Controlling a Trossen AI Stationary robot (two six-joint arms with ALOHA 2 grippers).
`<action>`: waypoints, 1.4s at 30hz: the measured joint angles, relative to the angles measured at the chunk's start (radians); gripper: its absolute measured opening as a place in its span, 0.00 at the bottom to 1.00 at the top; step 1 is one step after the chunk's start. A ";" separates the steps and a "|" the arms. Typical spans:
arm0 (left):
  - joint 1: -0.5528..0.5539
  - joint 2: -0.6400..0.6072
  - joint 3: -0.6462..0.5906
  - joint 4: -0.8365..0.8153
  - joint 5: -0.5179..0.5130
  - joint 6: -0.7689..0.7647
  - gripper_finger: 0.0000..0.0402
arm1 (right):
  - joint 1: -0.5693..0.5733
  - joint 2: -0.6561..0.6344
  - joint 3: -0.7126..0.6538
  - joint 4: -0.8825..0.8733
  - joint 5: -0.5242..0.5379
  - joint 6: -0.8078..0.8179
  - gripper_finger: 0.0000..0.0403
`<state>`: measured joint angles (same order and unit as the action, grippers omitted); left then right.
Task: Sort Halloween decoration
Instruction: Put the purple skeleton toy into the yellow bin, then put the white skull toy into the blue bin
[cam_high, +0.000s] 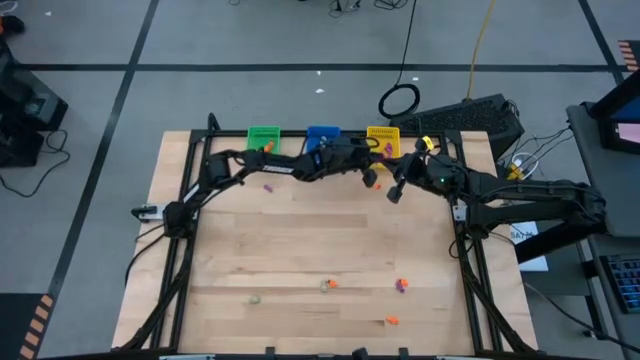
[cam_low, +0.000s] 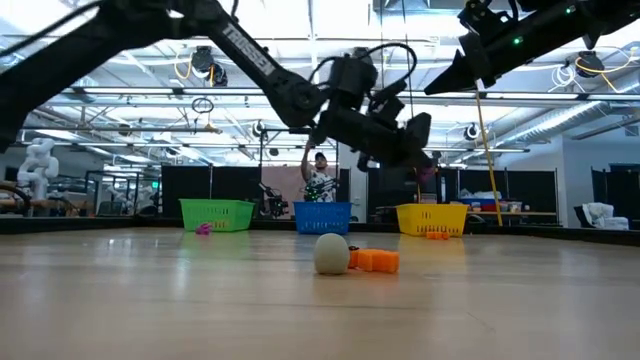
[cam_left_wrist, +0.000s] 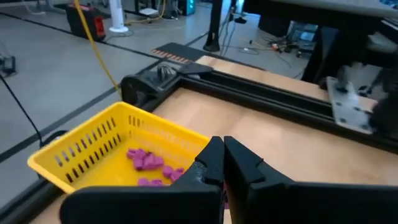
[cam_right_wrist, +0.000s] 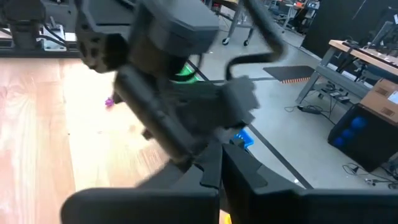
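Observation:
Small Halloween decoration pieces lie scattered: purple ones (cam_left_wrist: 148, 160) inside the yellow bin (cam_left_wrist: 81, 149), an orange one (cam_high: 370, 181) on the table just before that bin, a purple one (cam_high: 268, 187) farther left, and a beige ball (cam_low: 332, 253) with an orange piece (cam_low: 375, 261) near the front edge. My left gripper (cam_left_wrist: 222, 143) hovers shut above the yellow bin's near rim (cam_high: 376, 152); I see a purple piece between its tips. My right gripper (cam_high: 394, 194) hangs shut in the air just right of it, with the left arm (cam_right_wrist: 168, 74) close in front.
A green bin (cam_high: 263, 137) and a blue bin (cam_high: 322, 134) stand left of the yellow one along the far edge. A black frame rail (cam_left_wrist: 261, 93) borders the table. More trinkets (cam_high: 401, 286) lie near the front. The two arms are close together at the far right.

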<state>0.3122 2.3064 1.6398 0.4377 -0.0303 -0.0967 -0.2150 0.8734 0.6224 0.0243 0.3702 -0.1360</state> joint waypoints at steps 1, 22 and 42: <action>0.006 0.016 0.025 -0.013 0.000 0.000 0.00 | 0.000 0.000 0.000 0.000 0.000 0.000 0.00; 0.066 0.146 0.167 -0.090 0.047 0.009 0.00 | 0.000 0.000 0.000 -0.001 -0.001 0.000 0.00; 0.016 0.083 0.150 -0.212 0.066 0.132 0.05 | 0.011 -0.033 -0.069 0.119 -0.244 -0.058 0.00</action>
<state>0.3277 2.3899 1.7893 0.2253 0.0353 0.0357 -0.2037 0.8408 0.5531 0.1434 0.1260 -0.1942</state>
